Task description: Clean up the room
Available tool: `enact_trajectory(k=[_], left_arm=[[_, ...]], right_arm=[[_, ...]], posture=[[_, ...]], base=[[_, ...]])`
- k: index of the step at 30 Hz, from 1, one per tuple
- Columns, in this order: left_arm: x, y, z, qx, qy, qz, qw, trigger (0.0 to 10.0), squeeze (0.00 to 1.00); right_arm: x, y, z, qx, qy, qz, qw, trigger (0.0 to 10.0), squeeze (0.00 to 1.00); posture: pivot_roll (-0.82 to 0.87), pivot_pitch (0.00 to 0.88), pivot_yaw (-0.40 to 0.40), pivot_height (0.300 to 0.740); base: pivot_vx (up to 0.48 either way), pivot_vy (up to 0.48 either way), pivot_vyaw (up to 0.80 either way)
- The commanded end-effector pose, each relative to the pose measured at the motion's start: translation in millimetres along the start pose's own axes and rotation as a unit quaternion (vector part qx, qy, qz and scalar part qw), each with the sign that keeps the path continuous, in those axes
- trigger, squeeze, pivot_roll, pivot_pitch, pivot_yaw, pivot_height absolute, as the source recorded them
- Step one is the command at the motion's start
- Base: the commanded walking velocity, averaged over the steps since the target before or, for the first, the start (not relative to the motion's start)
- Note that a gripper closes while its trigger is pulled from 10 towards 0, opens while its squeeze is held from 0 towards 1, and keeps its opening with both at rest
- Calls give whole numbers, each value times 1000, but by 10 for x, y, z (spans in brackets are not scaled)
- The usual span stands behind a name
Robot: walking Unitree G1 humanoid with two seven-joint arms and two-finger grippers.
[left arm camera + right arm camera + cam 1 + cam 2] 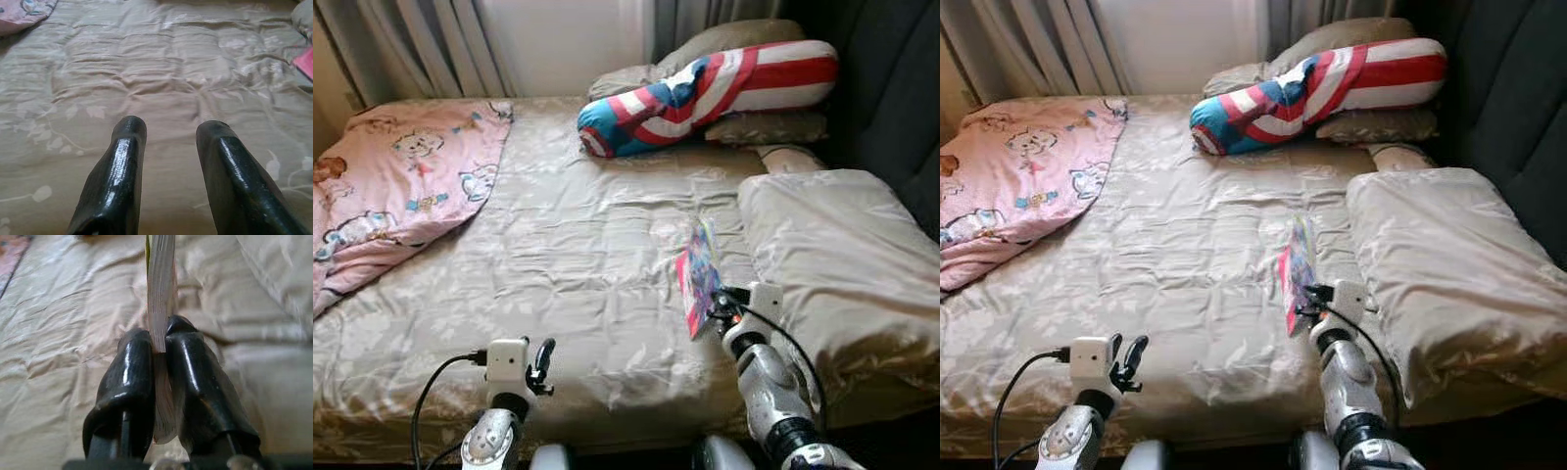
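Book (697, 276), thin and brightly coloured with pink edging, stands on edge above the bed (578, 255), pinched at its lower corner by the right gripper (161, 340), whose two glossy black fingers close on the pale block of pages; it hangs just beside the beige pillow (832, 264) on the bed's right side. By this showing the tidying is only begun: one stray item is lifted off the bed, and judging from the scene it has yet to find a place to be put away. A pink quilt (396, 186) with cartoon prints lies crumpled over the bed's far left corner, and a long bolster (705, 93) in red, white and blue stripes slumps against the pillows at the head, so bedding likely remains to be straightened. The cover is a shiny tan fabric with a pale leaf pattern, creased all over. The left gripper (171, 132) hovers low over the bed's near edge, fingers parted and empty, its rounded tips catching the light.
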State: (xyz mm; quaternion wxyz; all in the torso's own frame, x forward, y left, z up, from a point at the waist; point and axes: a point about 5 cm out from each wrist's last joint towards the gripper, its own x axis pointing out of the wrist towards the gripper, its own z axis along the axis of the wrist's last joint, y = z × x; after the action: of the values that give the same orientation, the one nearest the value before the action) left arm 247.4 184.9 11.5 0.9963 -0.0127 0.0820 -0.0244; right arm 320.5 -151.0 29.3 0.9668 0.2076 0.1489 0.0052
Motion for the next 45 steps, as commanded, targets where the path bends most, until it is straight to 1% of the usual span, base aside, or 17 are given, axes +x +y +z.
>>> enact_trajectory(k=[1,4,6,7,10,15,16,17,18,19,20,23,25,31,39,40,45], left_arm=[[-37,38,8,4,1,1,1000,10000,0],[-89,70,12,8,0,2,1000,10000,0],[-168,100,9,12,1,4,1000,10000,0],[-212,114,5,15,3,4,1000,10000,0],[-270,130,-2,17,4,5,1000,10000,0],[-434,158,-6,21,12,9,1000,10000,0],[-434,158,-6,21,12,9,1000,10000,0],[-500,156,-3,23,16,10,1000,10000,0],[-564,151,3,24,20,10,999,10000,0],[-564,151,3,24,20,10,999,10000,0],[-612,147,3,25,24,11,999,10000,0],[-653,145,6,26,28,11,999,10000,0],[-752,147,26,27,33,14,999,10000,0],[-886,122,78,25,43,15,999,10000,0],[-962,80,122,20,55,13,998,10000,0],[-968,72,128,19,56,12,998,10000,0],[-988,53,134,17,62,11,998,10000,0]], right_arm=[[76,62,124,29,-7,9,1000,10000,0],[102,82,121,44,11,14,999,10000,0],[115,95,115,19,27,17,999,10000,0],[135,125,142,22,28,26,999,10000,0],[156,163,185,20,25,37,999,10000,0],[212,255,326,80,5,73,994,10000,0],[212,255,326,80,5,73,994,10000,0],[217,246,338,100,5,71,992,10000,0],[211,211,327,106,8,60,993,10000,0],[211,211,327,106,8,60,993,10000,0],[200,162,301,111,13,44,993,10000,0],[185,105,274,121,18,26,992,10000,0],[141,-7,179,134,37,-6,990,10000,0],[74,-122,49,122,64,-33,990,10000,0],[44,-232,42,93,83,-51,991,10000,0],[39,-247,38,74,94,-50,992,10000,0],[34,-289,66,25,110,-39,993,10000,0]], posture=[[87,74,6,621],[111,86,12,621],[138,99,20,621],[152,108,23,621],[162,117,27,621],[190,160,34,621],[190,160,34,621],[198,173,35,621],[206,190,37,621],[206,190,37,621],[214,202,39,621],[220,211,39,621],[240,248,40,621],[256,282,46,621],[250,311,52,621],[250,317,53,621],[241,325,52,621]], base=[[0,0,0],[0,0,0],[0,0,0],[0,0,0],[0,0,0],[0,0,0],[0,0,0],[0,0,0],[0,0,0],[0,0,0],[0,0,0],[0,0,0],[0,0,0],[0,0,0],[0,0,0],[0,0,0],[0,0,0]])
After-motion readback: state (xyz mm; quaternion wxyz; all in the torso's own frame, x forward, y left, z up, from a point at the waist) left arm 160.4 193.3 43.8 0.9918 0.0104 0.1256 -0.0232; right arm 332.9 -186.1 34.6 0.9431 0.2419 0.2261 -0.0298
